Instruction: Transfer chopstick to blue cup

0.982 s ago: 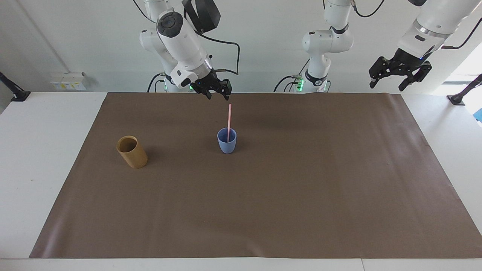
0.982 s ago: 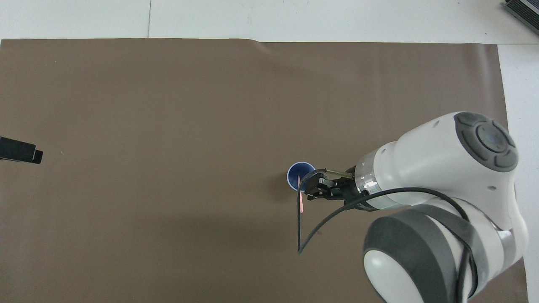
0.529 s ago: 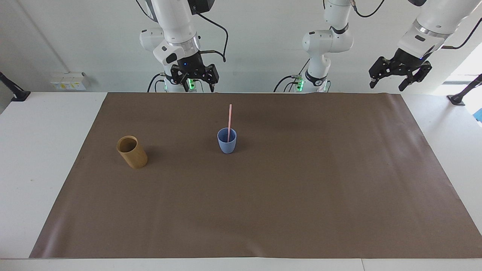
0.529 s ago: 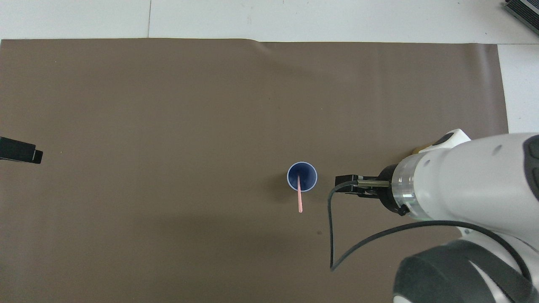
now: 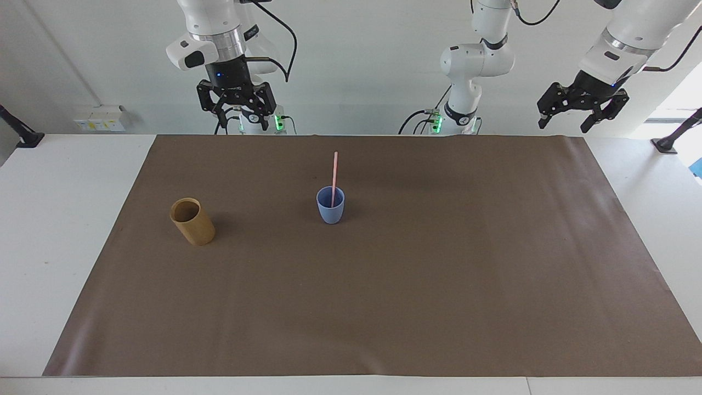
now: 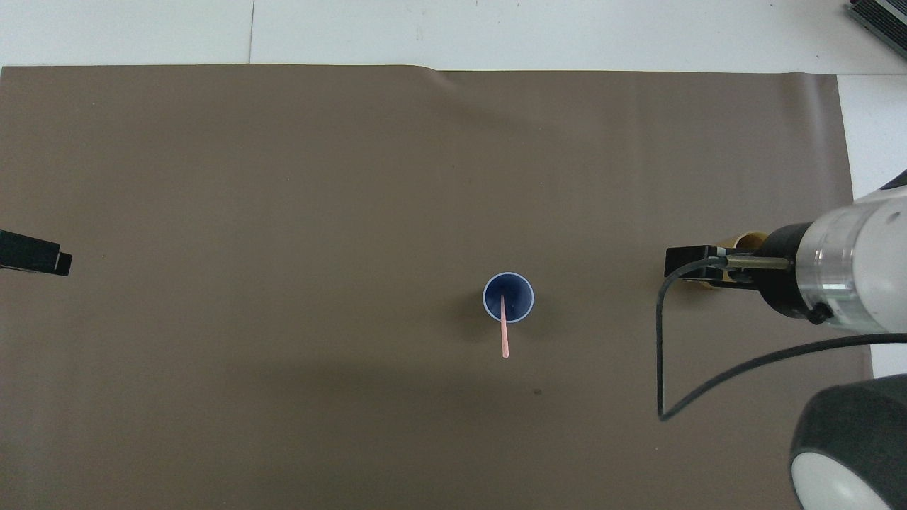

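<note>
1. Here: two containers on a brown paper mat [image 5: 384, 302] spread over a white table [image 5: 55, 219].
2. First container: a small light-blue tapered cup without a handle [image 5: 330, 206], upright near the middle of the mat.
3. Inside it: one long, thin, pale-pink chopstick [image 5: 334, 175], lower end resting in the cup, upper end leaning toward the robots and rising well above the rim; touched by neither gripper.
4. Second container: a taller tan-brown cylindrical holder [image 5: 192, 221], standing toward the right arm's end of the table, well apart from the blue cup, mouth tilted; nothing visible inside through the opening.
5. Counted: one blue cup, one tan holder, one pink stick, one mat, two arms.
6. Right gripper [image 5: 236, 112]: raised high over the mat, toward the right arm's end, fingers spread wide, holding nothing. Seen from overhead, covering most of the tan holder, with only a sliver of its rim [image 6: 747, 239] showing.
7. Left gripper [image 5: 582, 112]: waiting high in the air at the left arm's end of the table, fingers spread wide, holding nothing. Seen from overhead, only a dark tip [image 6: 35, 253] at the frame edge.
</note>
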`<state>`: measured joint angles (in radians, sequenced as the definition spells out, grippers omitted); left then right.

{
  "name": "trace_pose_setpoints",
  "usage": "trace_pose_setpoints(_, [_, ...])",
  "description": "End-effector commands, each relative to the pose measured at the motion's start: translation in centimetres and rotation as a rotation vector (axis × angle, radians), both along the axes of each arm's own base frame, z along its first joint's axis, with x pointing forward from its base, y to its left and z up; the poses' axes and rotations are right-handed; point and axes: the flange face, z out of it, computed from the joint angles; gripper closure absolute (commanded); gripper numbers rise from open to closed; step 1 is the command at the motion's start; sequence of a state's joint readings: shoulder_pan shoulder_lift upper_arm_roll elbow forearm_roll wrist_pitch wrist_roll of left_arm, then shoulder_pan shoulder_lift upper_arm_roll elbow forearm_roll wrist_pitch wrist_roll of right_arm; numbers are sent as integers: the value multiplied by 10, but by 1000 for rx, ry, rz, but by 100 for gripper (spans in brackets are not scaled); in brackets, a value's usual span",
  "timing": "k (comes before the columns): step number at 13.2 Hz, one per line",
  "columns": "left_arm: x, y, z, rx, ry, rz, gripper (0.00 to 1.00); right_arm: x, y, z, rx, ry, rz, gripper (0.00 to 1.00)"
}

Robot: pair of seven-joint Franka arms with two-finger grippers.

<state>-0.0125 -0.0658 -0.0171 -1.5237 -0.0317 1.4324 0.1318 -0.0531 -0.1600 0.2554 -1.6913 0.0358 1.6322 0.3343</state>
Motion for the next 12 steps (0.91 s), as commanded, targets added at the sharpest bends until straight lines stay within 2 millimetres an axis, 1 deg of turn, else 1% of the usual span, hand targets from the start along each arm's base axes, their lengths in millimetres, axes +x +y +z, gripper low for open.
trace_pose_setpoints(1, [-6, 2, 4, -4, 7, 2, 0, 20, -14, 7, -32, 51, 75, 0])
trace_pose_setpoints(3, [-6, 2, 4, -6, 7, 2, 0, 20, -21, 7, -36, 56, 74, 0])
trace_pose_setpoints(6, [-6, 2, 4, -4, 7, 2, 0, 23, -25, 5, -21, 51, 67, 0])
trace_pose_setpoints(7, [-6, 2, 4, -6, 7, 2, 0, 24, -35, 4, -11, 56, 47, 0])
trace_pose_setpoints(8, [-6, 2, 3, -6, 8, 2, 0, 24, -40, 3, -11, 60, 38, 0])
trace_pose_setpoints(9, [-7, 2, 4, -4, 8, 2, 0, 22, -39, 3, -11, 64, 30, 0])
trace_pose_setpoints(11, [-6, 2, 4, -4, 7, 2, 0, 19, -51, 2, -7, 72, 9, 0])
trace_pose_setpoints(12, [-7, 2, 4, -6, 8, 2, 0, 19, -60, 2, 2, 72, -4, 0])
